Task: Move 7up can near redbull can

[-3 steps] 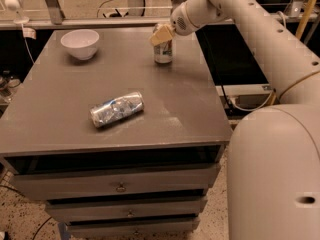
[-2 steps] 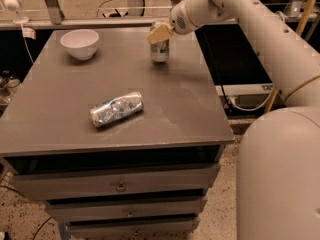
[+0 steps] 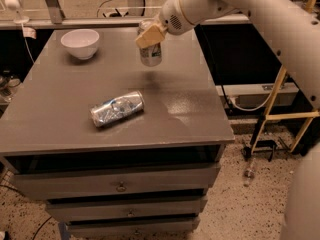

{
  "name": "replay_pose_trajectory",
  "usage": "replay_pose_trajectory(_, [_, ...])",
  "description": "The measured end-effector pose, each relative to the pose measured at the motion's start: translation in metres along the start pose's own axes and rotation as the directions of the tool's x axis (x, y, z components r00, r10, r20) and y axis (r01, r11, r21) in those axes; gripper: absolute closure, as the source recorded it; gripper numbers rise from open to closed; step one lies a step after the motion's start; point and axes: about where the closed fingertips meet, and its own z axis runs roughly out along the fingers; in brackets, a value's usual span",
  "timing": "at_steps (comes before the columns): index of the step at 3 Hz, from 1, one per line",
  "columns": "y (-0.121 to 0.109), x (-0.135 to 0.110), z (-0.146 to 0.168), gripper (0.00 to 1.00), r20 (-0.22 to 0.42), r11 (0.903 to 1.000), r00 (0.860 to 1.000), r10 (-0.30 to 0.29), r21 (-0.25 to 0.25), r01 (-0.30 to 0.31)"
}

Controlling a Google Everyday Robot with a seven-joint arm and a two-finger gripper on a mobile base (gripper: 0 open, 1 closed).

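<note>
The 7up can [image 3: 151, 55] is a pale can with a silver top, held upright at the back middle of the grey table [image 3: 60, 99]. It seems slightly off the surface, with a shadow below it. My gripper [image 3: 149, 36], with tan fingers, is shut on the can's upper part, reaching in from the upper right. The redbull can [image 3: 117, 109] is silver-blue and crinkled. It lies on its side near the table's front middle, to the front-left of the held can.
A white bowl [image 3: 80, 42] stands at the table's back left. The table is a drawer cabinet with drawers [image 3: 120, 186] below. A ladder-like frame [image 3: 272, 109] stands on the speckled floor to the right. A metal rail runs behind the table.
The gripper has moved the 7up can a little to the left, toward the table's middle, and it now seems lifted. The redbull can and bowl have not moved.
</note>
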Motion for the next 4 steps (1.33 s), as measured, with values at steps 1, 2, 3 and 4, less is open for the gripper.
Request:
replay_pose_trajectory(1, [0.056,-0.001,-0.005,1.00,-0.039,0.9934,0.998,-0.048,-0.106,0.044])
replay_pose_trajectory(2, [0.078,0.002,-0.001,1.00,-0.058,0.9824,0.996,-0.075,-0.176,0.063])
replay_pose_trajectory(3, [0.087,0.017,0.013,1.00,-0.089,0.9750,0.993,-0.080,-0.214,0.059])
replay_pose_trajectory(4, [0.086,0.025,0.020,1.00,-0.100,0.9744,0.992,-0.079,-0.218,0.056])
